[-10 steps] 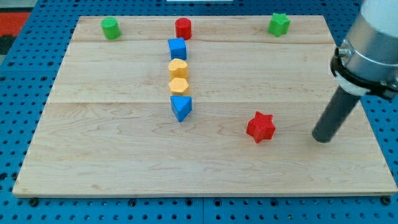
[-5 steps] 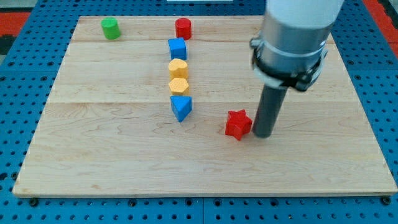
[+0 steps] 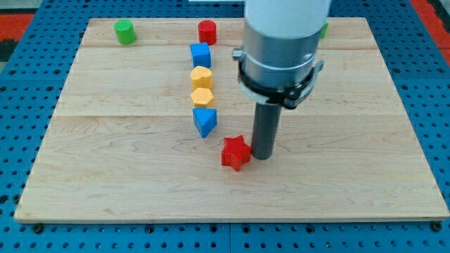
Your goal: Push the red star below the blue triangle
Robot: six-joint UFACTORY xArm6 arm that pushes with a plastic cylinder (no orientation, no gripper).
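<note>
— What did we have in front of us, starting with the biggest thing?

— The wooden board [image 3: 365, 176] filled most of the view, resting on a blue pegboard [image 3: 14, 126]. Over it hung our arm [image 3: 281, 42], a pale cylinder with a dark collar, ending in the dark rod. It carried no pincer, so we had nothing apart, together or clamped to report.

— And where was my tip?

— My tip [image 3: 262, 156] stood on the board, touching the red star [image 3: 235, 153] on its right side in the view.

— Where did we find the star against the triangle?

— The red star lay just below and slightly to the view's right of the blue triangle [image 3: 204, 121], near it but apart.

— The rest?

— Above the triangle a column ran toward the view's top: a yellow hexagon and a yellow heart and [image 3: 201, 76], a blue cube [image 3: 200, 55], then a red cylinder [image 3: 207, 31]. A green cylinder [image 3: 125, 31] sat at the top left. A sliver of another green block [image 3: 324, 29] peeked from behind the arm; we could not tell its shape.
</note>
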